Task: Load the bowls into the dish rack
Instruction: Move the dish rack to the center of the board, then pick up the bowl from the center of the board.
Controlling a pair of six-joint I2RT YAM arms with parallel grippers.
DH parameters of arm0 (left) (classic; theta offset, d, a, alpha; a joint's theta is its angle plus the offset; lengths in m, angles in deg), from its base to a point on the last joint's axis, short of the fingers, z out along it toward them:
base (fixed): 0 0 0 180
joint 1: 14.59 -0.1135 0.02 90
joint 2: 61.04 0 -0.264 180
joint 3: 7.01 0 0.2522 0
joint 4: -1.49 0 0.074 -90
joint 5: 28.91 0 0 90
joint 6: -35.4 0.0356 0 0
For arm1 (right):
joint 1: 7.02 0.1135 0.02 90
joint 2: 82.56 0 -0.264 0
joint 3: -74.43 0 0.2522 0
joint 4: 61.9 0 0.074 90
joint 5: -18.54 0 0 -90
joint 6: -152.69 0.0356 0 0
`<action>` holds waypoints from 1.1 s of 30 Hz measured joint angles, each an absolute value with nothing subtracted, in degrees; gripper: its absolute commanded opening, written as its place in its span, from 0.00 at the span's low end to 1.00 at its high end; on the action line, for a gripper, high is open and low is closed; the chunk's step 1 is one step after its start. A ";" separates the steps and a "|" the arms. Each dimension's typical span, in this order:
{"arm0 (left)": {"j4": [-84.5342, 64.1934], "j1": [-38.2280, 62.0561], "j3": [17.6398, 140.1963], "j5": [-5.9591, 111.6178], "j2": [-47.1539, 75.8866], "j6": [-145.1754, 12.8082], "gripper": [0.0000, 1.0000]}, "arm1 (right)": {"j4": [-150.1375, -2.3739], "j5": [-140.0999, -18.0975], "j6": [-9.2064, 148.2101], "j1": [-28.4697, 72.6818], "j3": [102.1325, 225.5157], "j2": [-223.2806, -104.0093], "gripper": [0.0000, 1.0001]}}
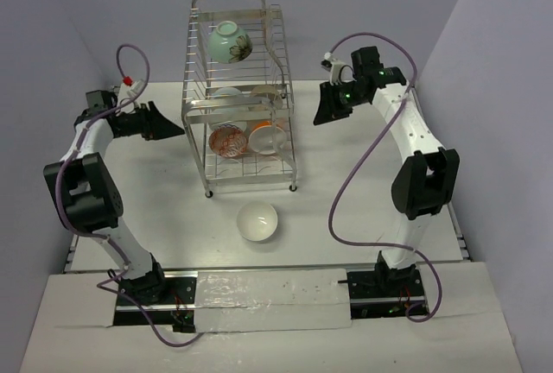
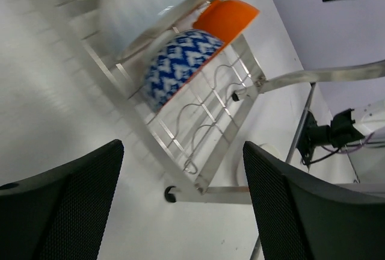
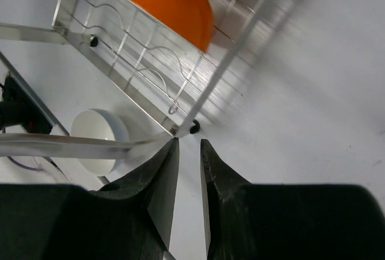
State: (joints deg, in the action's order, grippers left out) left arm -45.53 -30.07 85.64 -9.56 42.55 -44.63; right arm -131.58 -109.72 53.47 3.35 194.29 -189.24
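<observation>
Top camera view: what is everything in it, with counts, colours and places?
dish rack: one, silver wire, two tiers, middle of the table.
green bowl: one, pale mint, top tier, upside down.
patterned bowl: one, orange-red, lower tier, left.
white bowls in the rack: about three; one lower tier right, others higher, partly hidden.
loose bowl: one, white, on the table before the rack.
table: one, white.
cables: purple, along both arms.
left arm, left gripper: left of the rack, jaws wide, empty.
right arm, right gripper: right of the rack, jaws slightly apart, empty.
</observation>
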 measured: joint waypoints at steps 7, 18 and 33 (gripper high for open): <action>-44.17 -40.08 81.82 -8.62 42.68 -43.56 0.94 | -129.46 -108.32 54.65 1.19 180.98 -181.06 0.30; -37.75 -44.34 59.17 7.05 14.75 -38.99 0.98 | -129.44 -104.23 46.81 4.55 168.92 -151.12 0.36; -37.46 -44.67 43.20 8.93 -1.03 -31.49 0.98 | -132.76 -94.11 39.55 25.75 149.73 -149.44 0.45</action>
